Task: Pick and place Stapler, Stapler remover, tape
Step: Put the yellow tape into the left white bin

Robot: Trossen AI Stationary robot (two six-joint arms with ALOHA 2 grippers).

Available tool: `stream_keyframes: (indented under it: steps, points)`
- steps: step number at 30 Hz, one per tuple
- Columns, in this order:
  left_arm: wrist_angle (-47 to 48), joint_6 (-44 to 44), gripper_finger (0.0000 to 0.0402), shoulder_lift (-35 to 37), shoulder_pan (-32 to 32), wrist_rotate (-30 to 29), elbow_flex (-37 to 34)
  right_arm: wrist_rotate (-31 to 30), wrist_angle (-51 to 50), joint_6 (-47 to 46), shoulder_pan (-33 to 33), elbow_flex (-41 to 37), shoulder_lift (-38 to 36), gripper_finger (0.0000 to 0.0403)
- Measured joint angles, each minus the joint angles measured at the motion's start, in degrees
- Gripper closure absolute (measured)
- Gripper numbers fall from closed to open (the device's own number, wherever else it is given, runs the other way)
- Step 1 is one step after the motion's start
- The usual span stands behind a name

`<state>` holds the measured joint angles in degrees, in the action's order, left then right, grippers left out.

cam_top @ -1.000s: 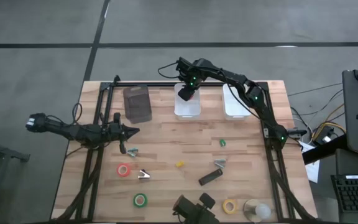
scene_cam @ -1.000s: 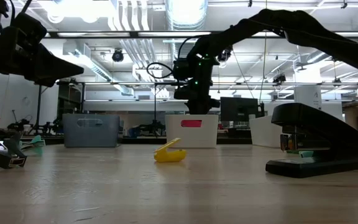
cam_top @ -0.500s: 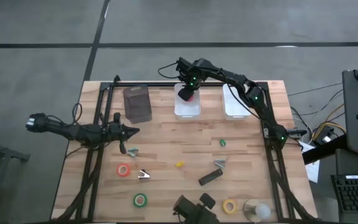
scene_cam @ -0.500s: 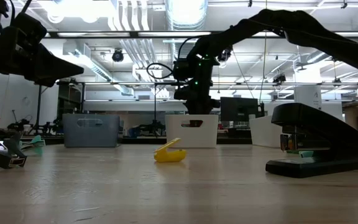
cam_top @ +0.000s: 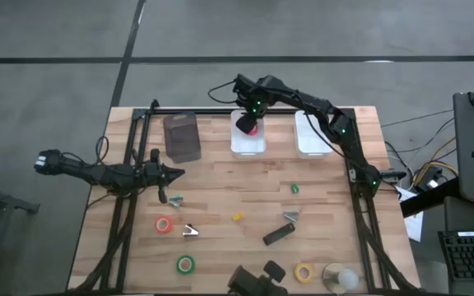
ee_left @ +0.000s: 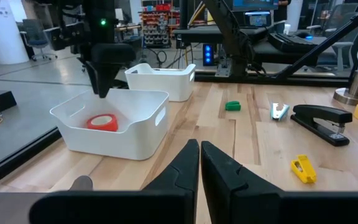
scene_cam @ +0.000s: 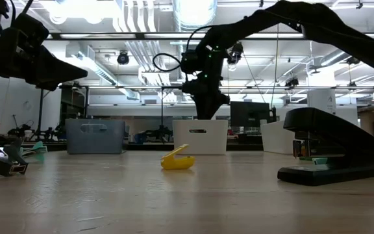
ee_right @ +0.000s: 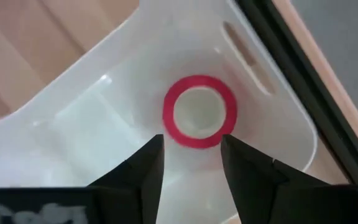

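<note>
A red tape roll lies flat on the floor of the middle white bin at the table's far edge. My right gripper hangs open just above it, pointing down, touching nothing. At the table's left, my left gripper stays shut and level. The black stapler lies on the wood at the near right. More tape rolls lie flat there too: red, green and yellow. Silvery staple removers lie loose.
A grey bin stands left of the white bin, and a second white bin stands to its right. A small yellow bit and a green bit lie mid-table. A clear round object sits at the near right edge.
My right gripper has let go of the red tape roll and risen a little above the white bin. The roll, which showed red through the bin's handle slot a second ago, has dropped and now lies flat on the bin's floor.
</note>
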<state>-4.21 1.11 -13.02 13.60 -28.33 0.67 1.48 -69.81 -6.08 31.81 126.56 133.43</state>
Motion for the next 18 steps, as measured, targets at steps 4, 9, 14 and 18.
stream_keyframes:
  steps: [4,9,14,18]
  points:
    - [0.0,0.0,0.038,0.0,-0.01,-0.01,-0.01,0.04,-2.22,0.59,-1.61,0.0,-0.98,0.0259]
    - [0.0,0.0,0.038,0.01,-0.01,0.01,0.02,0.04,-3.87,1.19,-4.34,-0.04,-3.42,0.0263]
    - [0.0,0.01,0.038,0.0,0.0,-0.01,-0.01,-0.1,-7.45,1.93,-7.65,-0.18,-7.39,0.026]
    - [0.0,0.0,0.038,0.0,-0.01,0.0,0.0,-0.11,-11.46,2.26,-11.64,-0.67,-10.7,0.0257]
